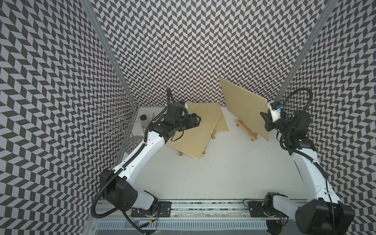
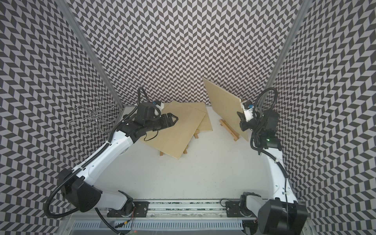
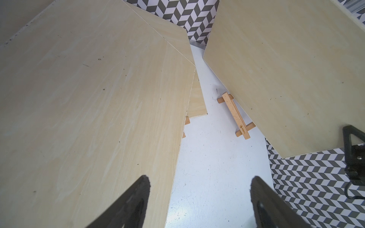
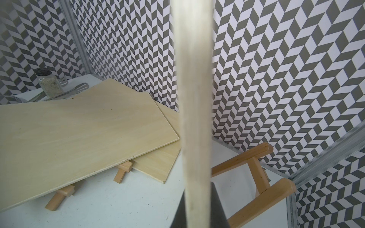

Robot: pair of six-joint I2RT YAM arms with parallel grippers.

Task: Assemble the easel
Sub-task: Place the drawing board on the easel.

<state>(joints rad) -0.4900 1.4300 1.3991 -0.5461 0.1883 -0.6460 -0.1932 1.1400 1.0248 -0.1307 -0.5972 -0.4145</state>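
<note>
- The right gripper (image 1: 264, 117) is clamped on the right-hand edge of the upright board (image 1: 243, 105), a pale plywood panel that stands tilted at the far right of the white table (image 1: 223, 175).
- The right wrist view shows that panel edge-on, pinched between the dark fingers (image 4: 217, 209).
- A small wooden easel (image 1: 245, 129) lies on the table just in front of the panel's lower edge. Whether the two touch cannot be told.
- The left gripper (image 1: 198, 120) has its jaws spread wide and grips nothing. It hovers over the top board (image 1: 191, 138), which lies nearly flat at the far middle.
- In the left wrist view both fingers (image 3: 138, 197) stand well apart, with bare table between them.
- The top board overlaps a lower board (image 1: 222, 124), which reaches further right.
- Wooden easel legs (image 1: 204, 151) poke out from under the near edges of these two panels.
- At the far left a glass jar (image 4: 48, 83) with a dark lid stands upright, with pale speckled grains in its lower part.
- Metal tongs (image 4: 76, 89) lie just beside the jar.
- A wire rack (image 1: 116, 117) stands at the left edge, near the jar.
</note>
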